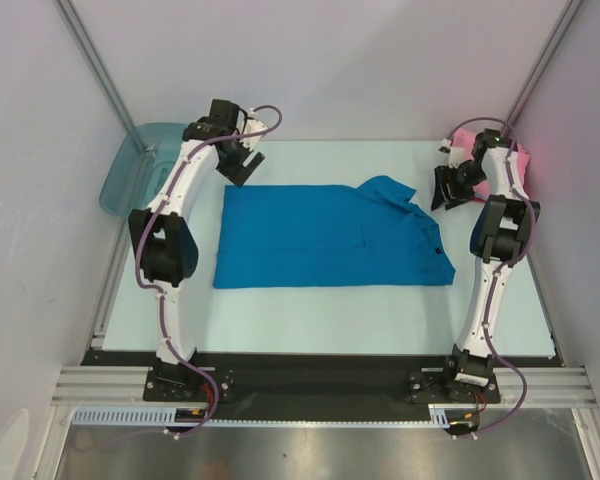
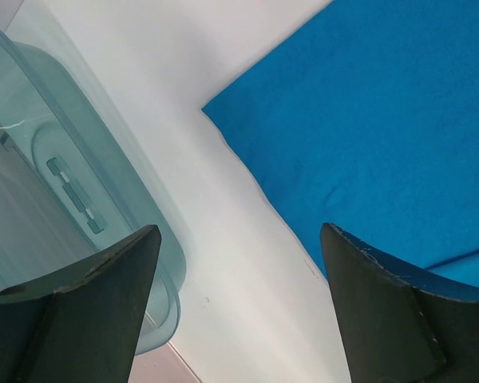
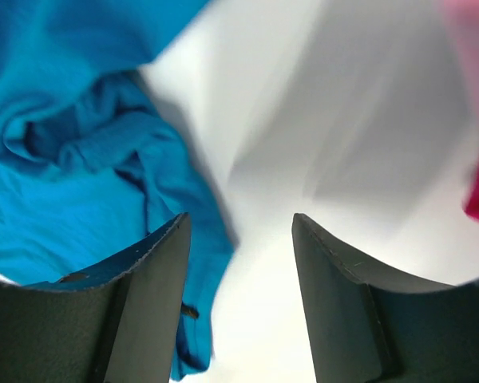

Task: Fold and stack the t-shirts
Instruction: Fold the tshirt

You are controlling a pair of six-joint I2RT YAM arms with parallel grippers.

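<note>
Your left pincer [image 1: 242, 167] hangs with its jaws wide apart and nothing between them. It is just off the 11 o'clock corner of the blue shirt [image 1: 330, 238], which lies flat across the middle of the table [image 1: 310, 320]. In the left wrist view that corner sits at 11 o'clock from the fingertips, clear of both.

Your right pincer [image 1: 446, 190] is also parted and holds nothing, with bare table showing between its fingers. It is at the shirt's 2 o'clock, just beside the rumpled collar end; that cloth lies at its 10 o'clock in the right wrist view.

A pink shirt [image 1: 525, 160] lies at the table's 1 o'clock corner, partly hidden behind the right arm. A teal tub [image 1: 132, 168] stands at 9 o'clock from the left pincer.
</note>
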